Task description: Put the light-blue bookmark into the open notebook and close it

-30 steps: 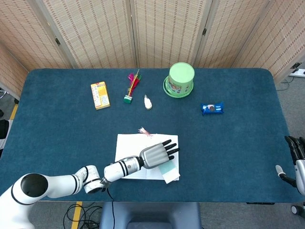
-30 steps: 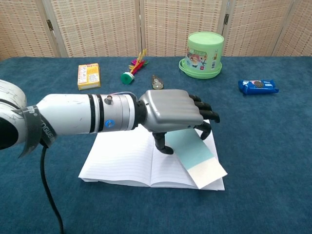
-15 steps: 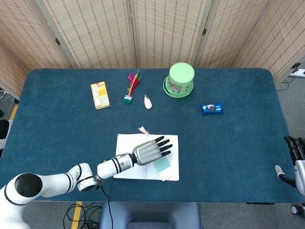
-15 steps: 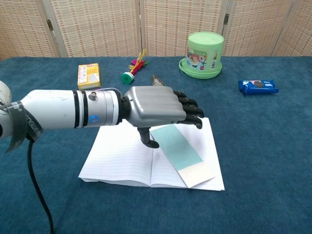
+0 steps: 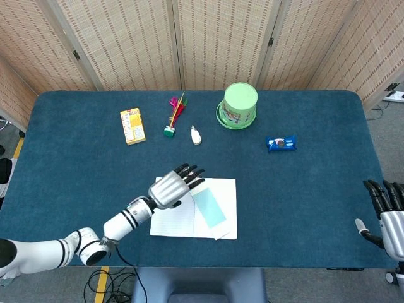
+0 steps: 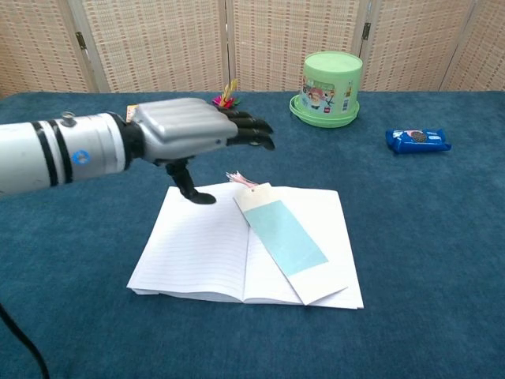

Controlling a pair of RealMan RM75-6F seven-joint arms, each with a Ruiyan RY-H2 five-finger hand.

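The light-blue bookmark point(image 6: 282, 234) lies flat and diagonal on the right page of the open notebook point(image 6: 197, 251), its tasselled end near the top of the spine and its lower end near the page's bottom edge. The left hand point(image 6: 192, 136) hovers above the notebook's upper left corner, apart from the bookmark, fingers stretched forward and holding nothing. The right hand point(image 5: 386, 208) sits at the table's point(image 5: 315, 189) far right edge, fingers loosely apart and empty.
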